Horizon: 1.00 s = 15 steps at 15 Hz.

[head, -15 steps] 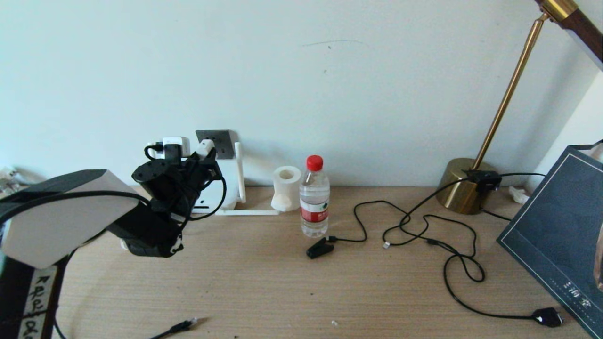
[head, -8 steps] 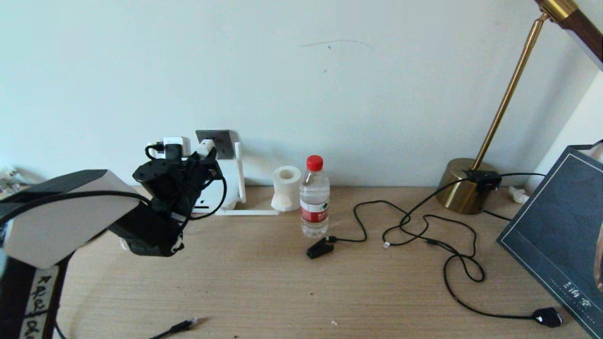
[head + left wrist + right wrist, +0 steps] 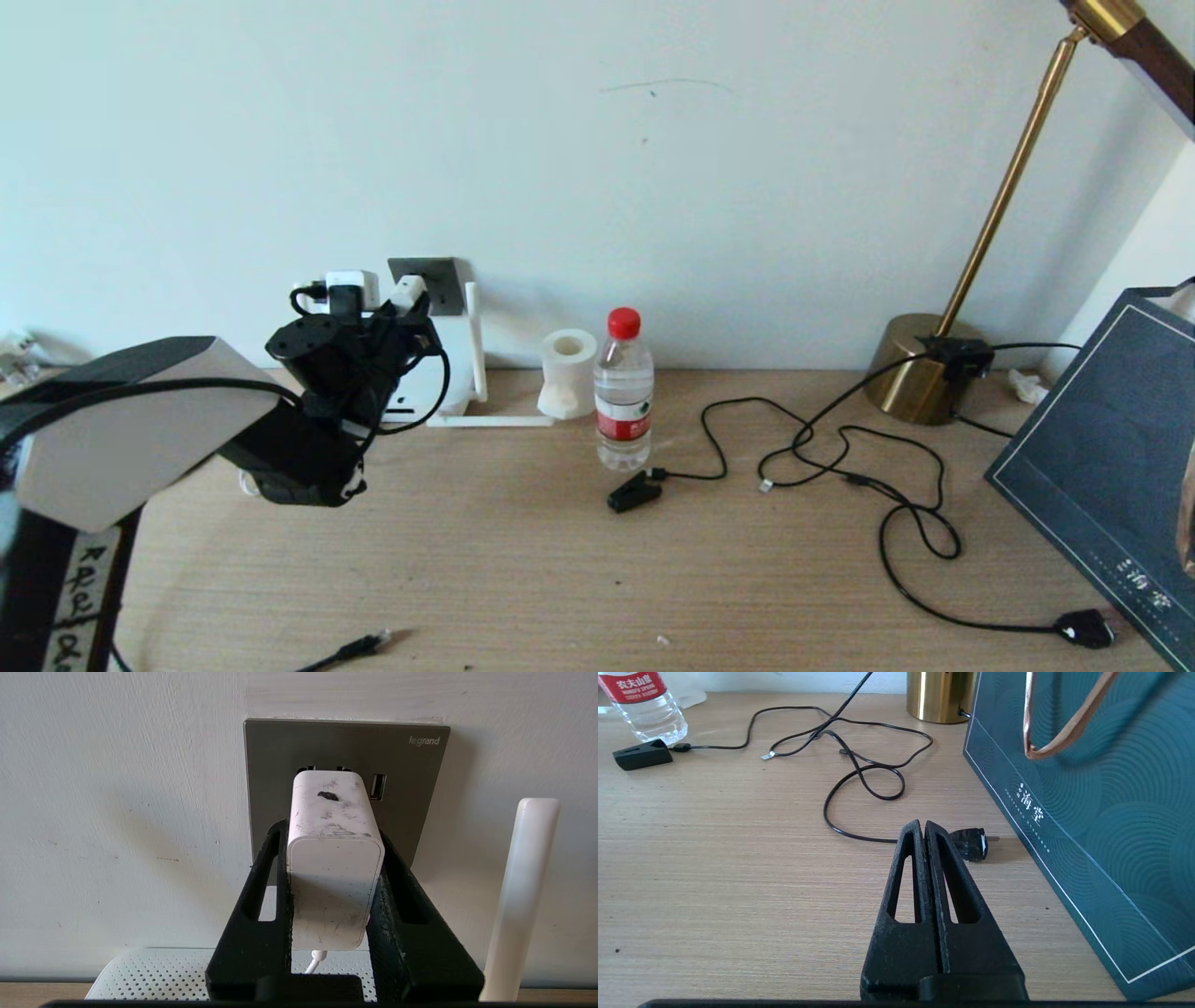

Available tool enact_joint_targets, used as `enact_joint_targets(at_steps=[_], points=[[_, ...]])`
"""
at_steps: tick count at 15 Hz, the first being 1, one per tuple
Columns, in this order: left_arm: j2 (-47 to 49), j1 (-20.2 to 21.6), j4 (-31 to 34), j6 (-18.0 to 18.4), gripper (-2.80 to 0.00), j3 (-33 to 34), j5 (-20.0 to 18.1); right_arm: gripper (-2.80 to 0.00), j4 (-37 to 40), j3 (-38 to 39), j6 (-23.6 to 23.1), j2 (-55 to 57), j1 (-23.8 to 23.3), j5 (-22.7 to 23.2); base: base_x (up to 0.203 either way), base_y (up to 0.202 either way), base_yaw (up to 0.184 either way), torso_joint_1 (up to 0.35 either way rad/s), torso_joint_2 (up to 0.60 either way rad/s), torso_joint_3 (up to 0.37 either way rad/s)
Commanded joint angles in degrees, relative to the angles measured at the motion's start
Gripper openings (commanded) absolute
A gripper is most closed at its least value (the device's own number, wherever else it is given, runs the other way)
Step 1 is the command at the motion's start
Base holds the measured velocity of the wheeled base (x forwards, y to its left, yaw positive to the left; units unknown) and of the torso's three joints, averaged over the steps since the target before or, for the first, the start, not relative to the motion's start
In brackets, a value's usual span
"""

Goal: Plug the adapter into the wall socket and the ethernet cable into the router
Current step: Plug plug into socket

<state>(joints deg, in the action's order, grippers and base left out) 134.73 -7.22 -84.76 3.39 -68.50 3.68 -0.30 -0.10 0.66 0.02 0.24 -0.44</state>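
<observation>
The white adapter (image 3: 332,858) sits between the fingers of my left gripper (image 3: 332,830), which is shut on it. Its front end is against the upper plug holes of the dark grey wall socket (image 3: 406,765). In the head view the left gripper (image 3: 406,306) holds the adapter (image 3: 408,291) up at the wall socket (image 3: 441,280), above the white router (image 3: 453,369). The adapter's thin white cord (image 3: 314,962) hangs down toward the router (image 3: 154,970). The ethernet cable's plug (image 3: 372,642) lies loose at the table's front edge. My right gripper (image 3: 923,828) is shut on nothing, low over the table at the right.
A router antenna (image 3: 518,896) stands just beside the socket. The white box left of the socket is my left wrist camera. A paper roll (image 3: 568,371), a water bottle (image 3: 623,392), a black clip on thin wire (image 3: 633,490), a chunky black plug (image 3: 971,843), a brass lamp base (image 3: 920,373) and a dark teal bag (image 3: 1087,788) occupy the table.
My left gripper has edged slightly toward the wall with the adapter. Nothing else has moved.
</observation>
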Motion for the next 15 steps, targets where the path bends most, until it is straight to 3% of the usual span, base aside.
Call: enact_joint_targets(at_steps=[1,15], points=[[0.2,0.0,-0.4,0.0,-2.8,-0.2,0.1,-2.8,0.0,0.0,0.0,0.0,0.0,0.0,0.0,0.0,0.0,0.0,0.0,0.0],[1.0,0.0,0.1,0.0,-2.8,-1.9,0.1,-2.8,0.0,0.0,0.0,0.0,0.0,0.0,0.0,0.0,0.0,0.0,0.0,0.0]])
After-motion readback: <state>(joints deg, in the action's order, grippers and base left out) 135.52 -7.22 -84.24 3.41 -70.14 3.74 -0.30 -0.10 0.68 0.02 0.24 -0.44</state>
